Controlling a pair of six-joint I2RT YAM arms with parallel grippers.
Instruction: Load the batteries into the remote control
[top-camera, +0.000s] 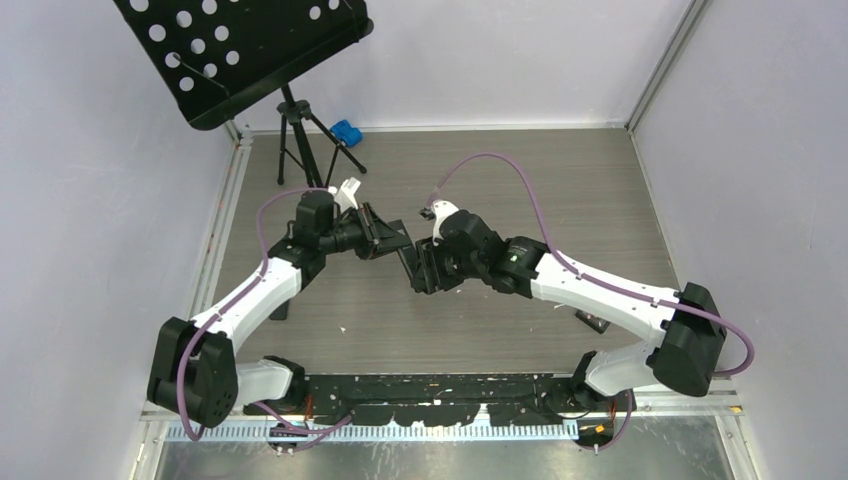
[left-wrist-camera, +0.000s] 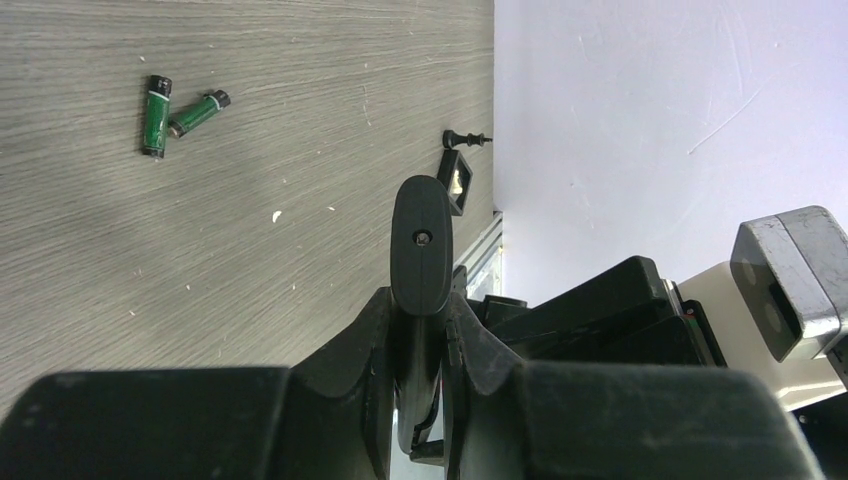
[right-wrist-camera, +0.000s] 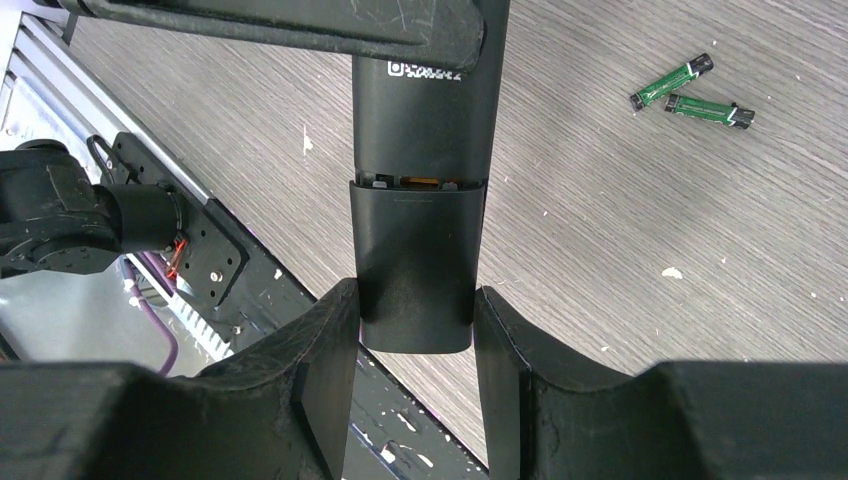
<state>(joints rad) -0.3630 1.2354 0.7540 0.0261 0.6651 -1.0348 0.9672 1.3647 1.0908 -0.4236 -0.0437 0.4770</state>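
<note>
The black remote control (right-wrist-camera: 425, 110) hangs in the air between my two grippers. My left gripper (left-wrist-camera: 420, 305) is shut on it, edge-on in that view (left-wrist-camera: 421, 240). My right gripper (right-wrist-camera: 417, 300) is shut on the remote's black back cover (right-wrist-camera: 415, 260) at its lower end. A thin gap above the cover shows a bit of orange (right-wrist-camera: 420, 181). Two dark green batteries (right-wrist-camera: 672, 82) (right-wrist-camera: 708, 110) lie loose on the table beyond the remote, and also show in the left wrist view (left-wrist-camera: 156, 116) (left-wrist-camera: 199, 112). In the top view the grippers (top-camera: 400, 243) (top-camera: 425, 265) meet mid-table.
A black perforated music stand (top-camera: 240, 50) on a tripod stands at the back left, with a blue object (top-camera: 346, 130) beside it. A small black square part (left-wrist-camera: 456, 185) lies near the right edge. A black rail (top-camera: 430, 385) runs along the near edge. Walls close three sides.
</note>
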